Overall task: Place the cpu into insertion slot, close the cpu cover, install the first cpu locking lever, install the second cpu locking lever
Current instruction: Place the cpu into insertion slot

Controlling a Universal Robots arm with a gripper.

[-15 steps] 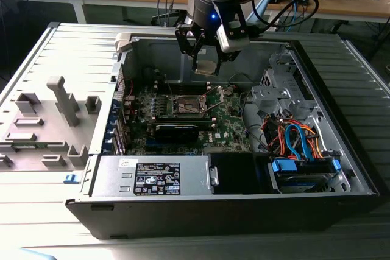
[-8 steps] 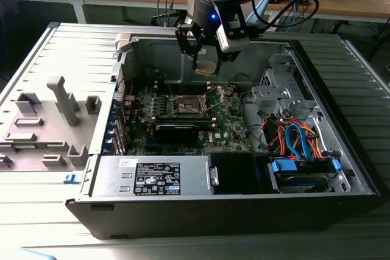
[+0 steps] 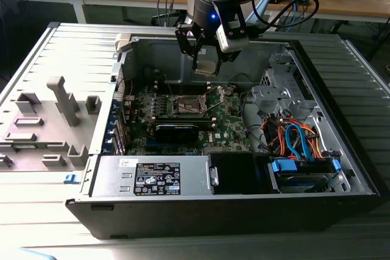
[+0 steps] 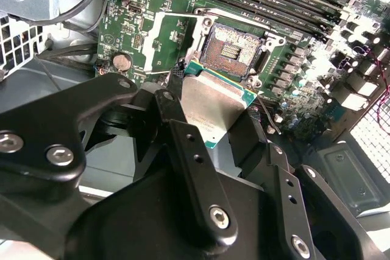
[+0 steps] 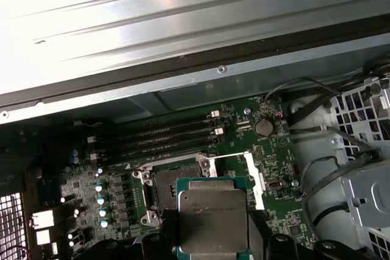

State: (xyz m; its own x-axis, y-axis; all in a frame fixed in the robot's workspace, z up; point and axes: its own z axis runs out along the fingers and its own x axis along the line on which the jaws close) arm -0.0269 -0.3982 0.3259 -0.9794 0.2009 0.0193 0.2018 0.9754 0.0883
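Closest to the lens in both wrist views: black linkage of the pincer (image 4: 214, 112), clamped on opposite edges of the cpu (image 4: 210, 98). Grips by the edges, presumably so that neither the silvery face nor the underside contacts take any pressure. Holds the chip flat, metal face toward the wrist, with a green border visible along two sides in the second wrist view.

Hangs, in the exterior view, above the open computer case (image 3: 183, 208) lying on the ribbed grey tabletop (image 3: 42, 211). Keeps the chip well clear of the green circuit board (image 3: 234, 126), touching nothing below. Stands slightly off to one side of the insertion slot (image 4: 234, 53) rather than squarely over it, and overlaps part of the socket's outline in the first wrist view.

Insertion slot: dark centre bare, silver rim exposed, no chip seated.

cpu cover (image 4: 151, 41): raised off the socket and standing open beside it, board visible through the square window. Positioned so, by judgement, to leave a straight path down for the chip.

Memory slots (image 5: 158, 135): in a row just beside the socket, outside that path.

Stage, judged from the layout: first step under way, chip held but not yet seated, cover not yet closed.
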